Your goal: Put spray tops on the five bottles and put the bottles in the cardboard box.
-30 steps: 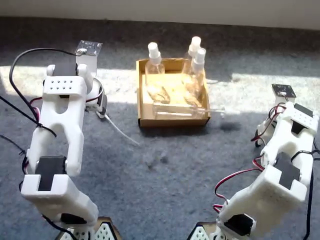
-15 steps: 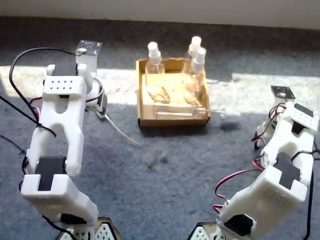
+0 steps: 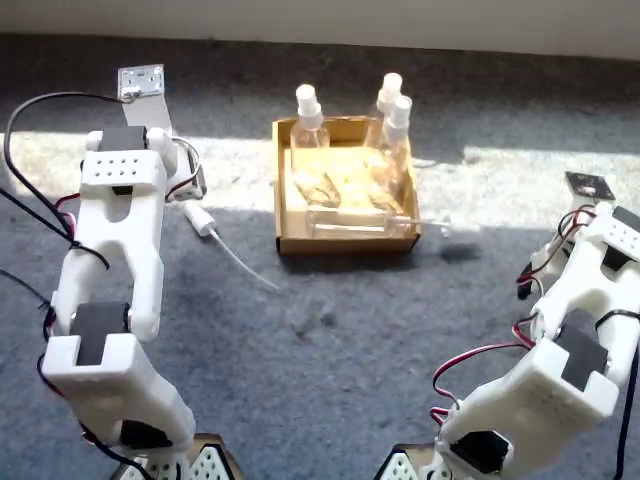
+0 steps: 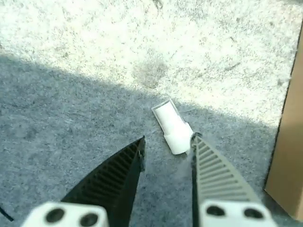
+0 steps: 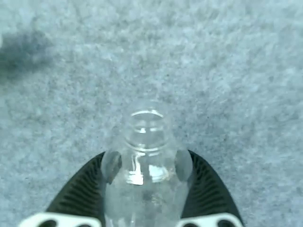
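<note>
Your right gripper (image 5: pixel 147 163) clamps the open bottle (image 5: pixel 146 137) at its shoulder. The neck stays clear of the jaws, presumably so a top can go on. The last spray top (image 4: pixel 173 128) lies on the carpet (image 3: pixel 330 340) left of the cardboard box (image 3: pixel 345 243), its dip tube (image 3: pixel 245 268) trailing toward the arms. Your left gripper (image 4: pixel 168 138) hovers over it, jaws moderately open and empty. The pale jaw's tip is just beside the head; contact not discernible. The box holds four bottles (image 3: pixel 309 125), three upright and one lying.
</note>
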You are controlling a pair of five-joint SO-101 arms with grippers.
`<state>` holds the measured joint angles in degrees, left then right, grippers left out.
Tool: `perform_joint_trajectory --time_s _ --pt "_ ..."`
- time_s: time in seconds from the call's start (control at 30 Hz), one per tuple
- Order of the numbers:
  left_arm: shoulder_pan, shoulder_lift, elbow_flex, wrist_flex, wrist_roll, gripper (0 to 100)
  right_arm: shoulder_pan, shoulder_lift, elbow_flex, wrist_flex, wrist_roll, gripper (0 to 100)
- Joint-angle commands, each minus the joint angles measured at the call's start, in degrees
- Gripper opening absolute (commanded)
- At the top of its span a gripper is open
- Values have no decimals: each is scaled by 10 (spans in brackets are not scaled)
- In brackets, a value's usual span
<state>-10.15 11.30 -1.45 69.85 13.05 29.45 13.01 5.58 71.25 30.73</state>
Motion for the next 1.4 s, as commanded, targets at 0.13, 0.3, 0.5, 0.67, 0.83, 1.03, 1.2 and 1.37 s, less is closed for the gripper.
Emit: perform_joint_trajectory --time_s 0.13,0.3,0.5,0.67,0.83,1.03,1.2,1.37 --pt "-4 65 -73 -12 40 158 -87 -230 31 10 -28 3" --pt "-9 73 -73 -8 36 158 -110 -320 142 -26 -25 3" --pt "-7 73 -73 9 35 158 -41 -284 220 -144 -25 6" --pt "-1 71 -78 47 -33 158 -7 -160 188 -157 -28 52" --pt "11 0 -76 97 -150 154 7 -74 80 -96 -29 236" --pt "103 -152 -76 146 -344 154 13 -47 -11 -58 -74 305" --pt "210 -167 -78 137 -382 158 12 -45 -16 -33 -76 307" --pt "288 -106 -77 54 -420 159 27 -47 -16 -11 -77 307"
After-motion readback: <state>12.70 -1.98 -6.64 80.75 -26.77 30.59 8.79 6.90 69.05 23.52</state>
